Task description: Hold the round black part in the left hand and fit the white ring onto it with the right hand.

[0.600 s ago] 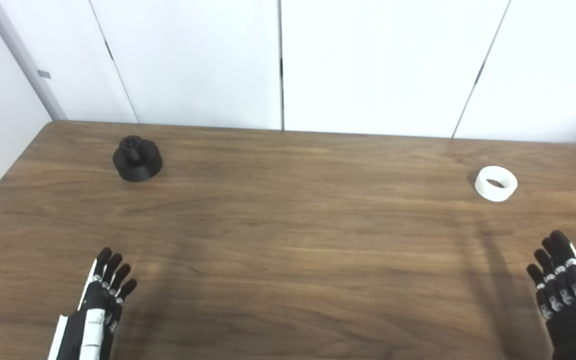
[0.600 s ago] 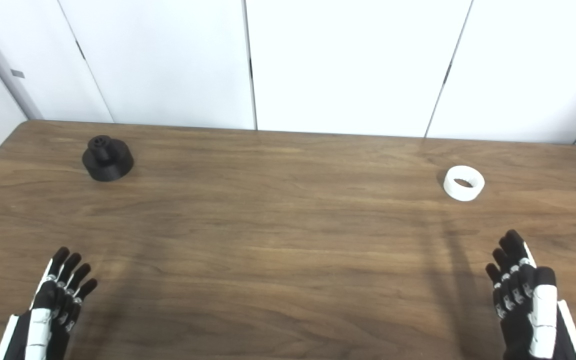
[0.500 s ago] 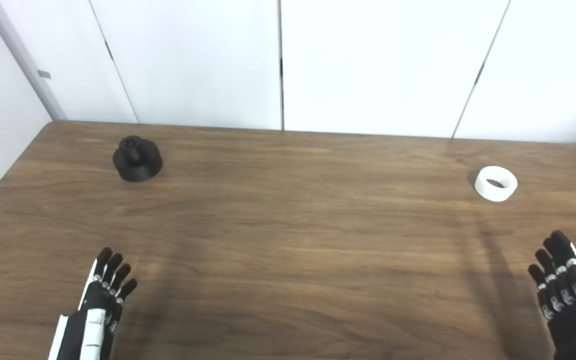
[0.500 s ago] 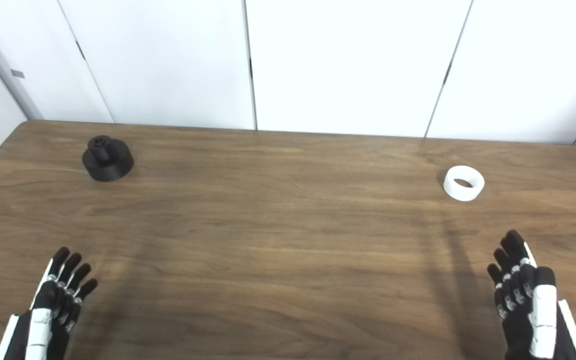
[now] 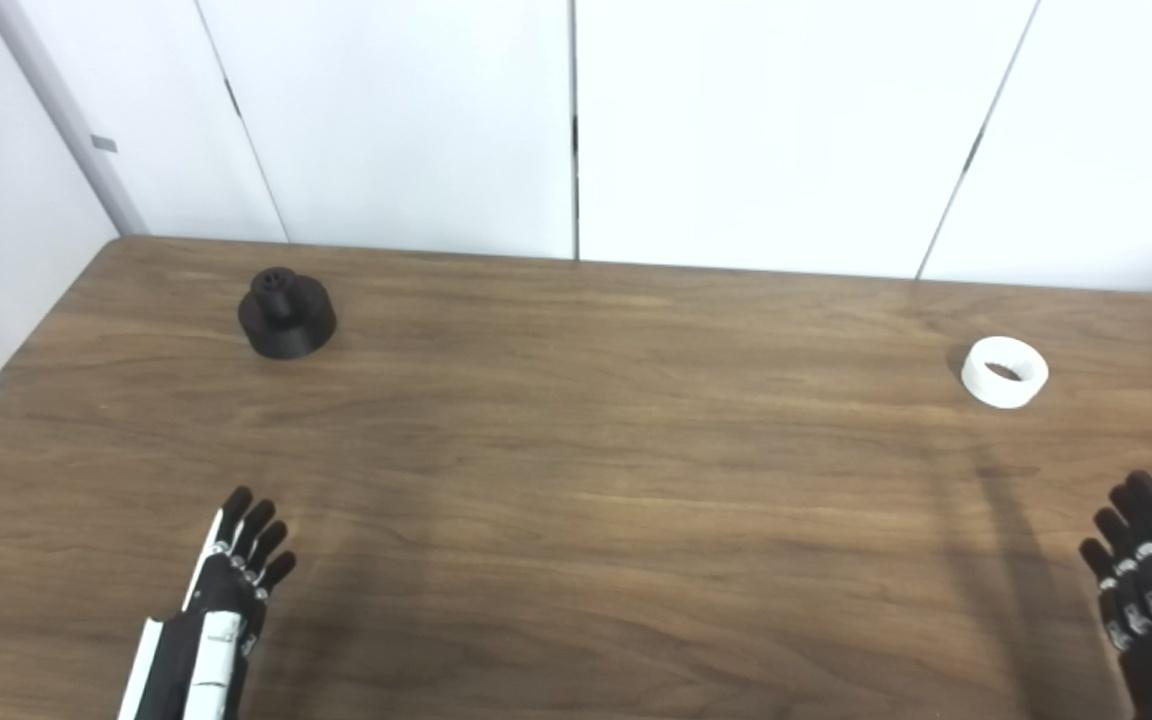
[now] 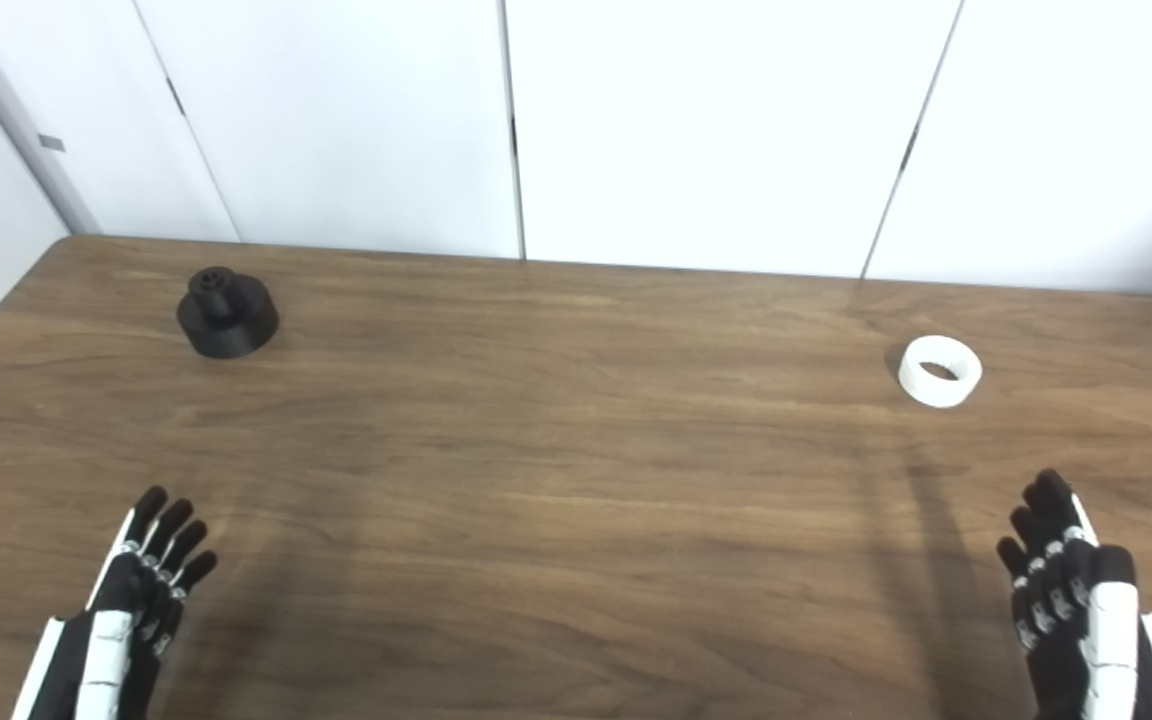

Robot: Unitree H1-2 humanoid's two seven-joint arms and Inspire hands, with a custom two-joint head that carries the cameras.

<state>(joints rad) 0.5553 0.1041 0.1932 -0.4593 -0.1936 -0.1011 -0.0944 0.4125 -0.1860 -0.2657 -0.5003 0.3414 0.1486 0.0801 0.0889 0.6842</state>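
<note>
A round black part [image 5: 286,313] with a small knob on top stands on the wooden table [image 5: 576,480] at the far left. A white ring [image 5: 1004,371] lies flat at the far right. My left hand [image 5: 226,600] is open and empty near the front left edge, well short of the black part. My right hand [image 6: 1071,600] is open and empty at the front right, short of the ring. Both hands have their fingers stretched forward.
White wall panels [image 5: 576,130] stand right behind the table's back edge. The table's left edge [image 5: 26,340] runs close to the black part. Bare wood lies between the two parts.
The whole picture has shifted a little right and tilted slightly clockwise, so the camera has moved. The parts have not moved on the table. Both hands stay open and seem almost still.
</note>
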